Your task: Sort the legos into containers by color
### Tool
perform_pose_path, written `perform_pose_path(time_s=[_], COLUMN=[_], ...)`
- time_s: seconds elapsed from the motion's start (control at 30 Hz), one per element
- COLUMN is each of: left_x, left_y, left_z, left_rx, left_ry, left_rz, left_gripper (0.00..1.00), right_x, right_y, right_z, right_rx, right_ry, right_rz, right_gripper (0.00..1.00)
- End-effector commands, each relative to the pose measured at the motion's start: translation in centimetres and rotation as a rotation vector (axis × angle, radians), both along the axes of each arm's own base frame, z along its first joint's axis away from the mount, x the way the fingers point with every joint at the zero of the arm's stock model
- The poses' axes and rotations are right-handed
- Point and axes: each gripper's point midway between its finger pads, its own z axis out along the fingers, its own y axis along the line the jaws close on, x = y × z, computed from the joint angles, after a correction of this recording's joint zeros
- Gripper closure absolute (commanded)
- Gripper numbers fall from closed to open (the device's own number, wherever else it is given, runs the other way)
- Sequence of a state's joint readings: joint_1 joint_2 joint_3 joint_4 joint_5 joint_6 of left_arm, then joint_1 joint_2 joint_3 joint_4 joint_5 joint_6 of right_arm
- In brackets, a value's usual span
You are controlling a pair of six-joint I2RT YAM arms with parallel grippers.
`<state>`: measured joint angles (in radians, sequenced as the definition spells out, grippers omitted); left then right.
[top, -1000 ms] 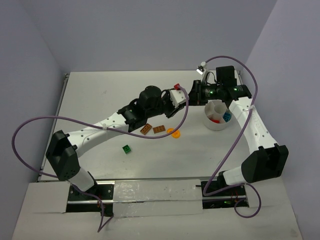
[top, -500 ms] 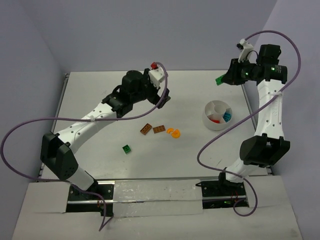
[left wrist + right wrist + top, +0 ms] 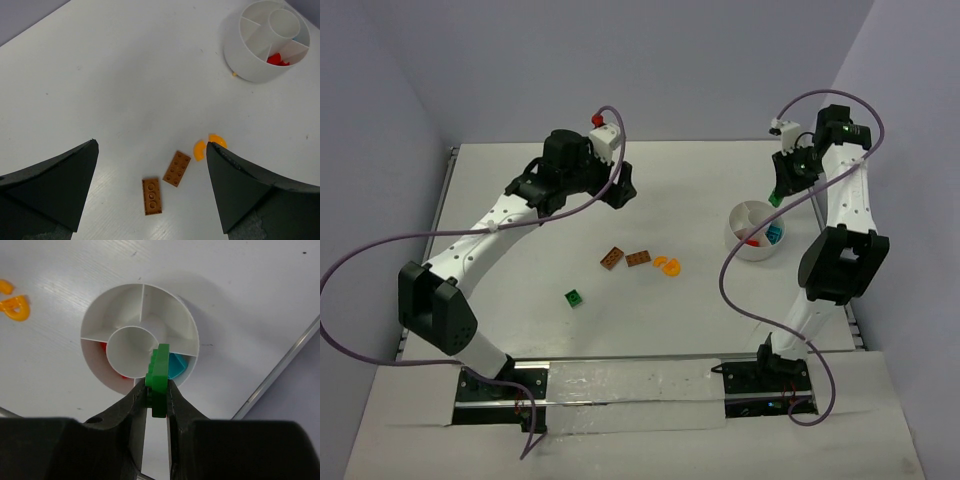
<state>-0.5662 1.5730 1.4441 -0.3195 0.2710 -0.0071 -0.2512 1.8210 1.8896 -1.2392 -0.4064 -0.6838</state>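
My right gripper (image 3: 157, 390) is shut on a green lego (image 3: 159, 375), held edge-up over the divided white bowl (image 3: 87, 315). The bowl holds a teal piece (image 3: 176, 365) and red pieces (image 3: 102, 346) in separate wedges. From the top view, the right gripper (image 3: 778, 195) hangs above the bowl's (image 3: 752, 250) far rim. My left gripper (image 3: 152, 144) is open and empty, high above two brown plates (image 3: 152, 196) (image 3: 176, 168) and the orange curved pieces (image 3: 200, 149). A green brick (image 3: 575, 297) lies alone at the front left.
The brown plates (image 3: 612, 258) and orange pieces (image 3: 667, 265) lie mid-table, left of the bowl. The table's right edge runs close to the right of the bowl. Purple cables loop from both arms.
The left gripper opened and the left arm swung back and left, away from the bowl. The right arm carried the green lego back, then brought it down over the bowl.
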Motion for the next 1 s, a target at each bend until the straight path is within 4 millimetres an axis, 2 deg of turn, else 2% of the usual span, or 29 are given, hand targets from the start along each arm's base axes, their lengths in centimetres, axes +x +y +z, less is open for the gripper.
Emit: perform_pose_path(time_s=[0.0, 0.27, 0.43, 0.7, 0.87, 0.97], left_x=[-0.7, -0.7, -0.3, -0.3, -1.6, -3.9], left_y=[0.4, 0.8, 1.3, 3.2, 4.8, 6.5], left_z=[0.6, 0.0, -0.7, -2.4, -4.3, -5.7], left_rx=[-0.027, 0.000, 0.043, 0.105, 0.139, 0.164], left_ry=[0.026, 0.034, 0.025, 0.064, 0.139, 0.175], left_rz=[-0.012, -0.009, -0.009, 0.003, -0.046, -0.126], left_gripper=[0.01, 0.01, 0.01, 0.01, 0.01, 0.01], right_x=[1.4, 3.1, 3.8, 3.6, 3.6, 3.5], right_y=[-1.6, -2.1, -1.7, -0.4, -0.1, 0.1], right_z=[-0.5, -2.3, -2.9, -4.4, -5.1, -5.3], right_rx=[-0.082, -0.081, -0.065, -0.051, -0.052, -0.048], right_ry=[-0.017, 0.000, 0.007, 0.046, 0.060, 0.071], right_rz=[0.022, 0.040, 0.055, 0.090, 0.094, 0.096], right_gripper=[0.98, 0.94, 0.89, 0.80, 0.63, 0.54])
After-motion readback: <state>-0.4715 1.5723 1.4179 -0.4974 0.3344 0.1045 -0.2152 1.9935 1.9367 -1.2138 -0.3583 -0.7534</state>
